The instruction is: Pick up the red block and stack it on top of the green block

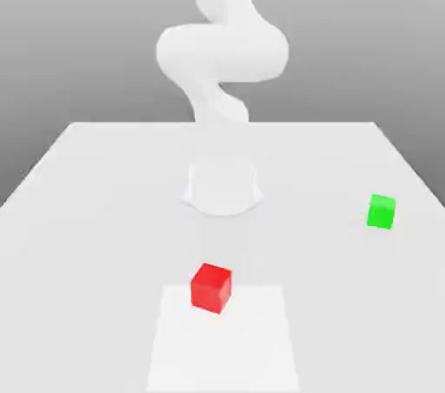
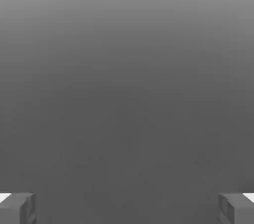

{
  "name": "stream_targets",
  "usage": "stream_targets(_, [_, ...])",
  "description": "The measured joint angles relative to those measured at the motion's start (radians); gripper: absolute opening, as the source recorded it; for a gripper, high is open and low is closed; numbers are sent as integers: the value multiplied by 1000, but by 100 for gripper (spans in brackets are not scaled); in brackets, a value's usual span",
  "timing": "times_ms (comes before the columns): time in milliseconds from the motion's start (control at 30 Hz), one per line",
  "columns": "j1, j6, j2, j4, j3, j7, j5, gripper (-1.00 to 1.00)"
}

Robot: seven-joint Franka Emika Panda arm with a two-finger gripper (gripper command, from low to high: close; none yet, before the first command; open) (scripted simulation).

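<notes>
The red block (image 1: 211, 287) is a small bright red cube lying on the white table (image 1: 104, 209) near its front edge, at the middle. Further back, toward the exterior view's right, lies the green block (image 1: 381, 210), a cube of about the same size. The two are well apart. In the hand view my gripper (image 2: 127, 209) is open: its two grey fingertips (image 2: 18, 208) stand wide apart at opposite corners with nothing between them, and only plain grey background lies ahead of them.
The white arm (image 1: 222, 52) rises from its round base (image 1: 222, 188) at the table's middle, behind the red block, and leaves the picture at the top. A lighter square patch (image 1: 252, 339) marks the table under the red block.
</notes>
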Motion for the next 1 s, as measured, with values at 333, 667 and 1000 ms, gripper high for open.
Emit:
stream_targets(333, [-56,238,305,-305,36,147,11,0])
stream_targets(667, [-92,579,753,-543,42,302,-8,0])
stream_targets(1000, [-62,724,921,-524,6,326,-38,-100])
